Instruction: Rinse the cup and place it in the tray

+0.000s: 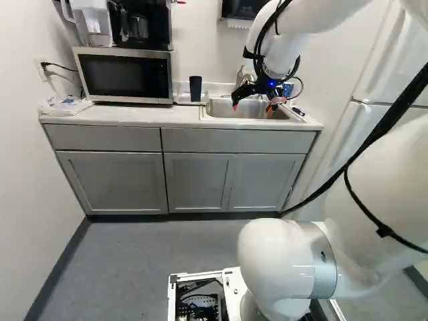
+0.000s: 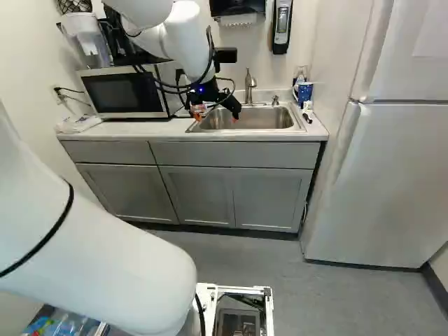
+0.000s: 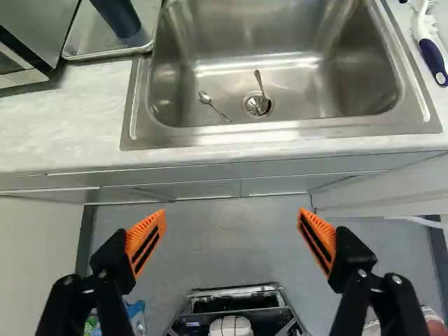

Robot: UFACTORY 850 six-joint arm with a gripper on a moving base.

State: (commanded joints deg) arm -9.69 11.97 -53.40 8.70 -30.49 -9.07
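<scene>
Tall dark-blue cup (image 1: 195, 87) upright on the shallow silvery tray (image 3: 84, 35).
It stands at the tray's front corner beside the steel sink (image 3: 294, 131), on the pale counter (image 3: 63, 126). The black gripper (image 1: 253, 106) with orange pads has its fingers spread wide. Two metal spoons (image 3: 204, 97) lie in the sink, one across the drain (image 3: 253, 106).
</scene>
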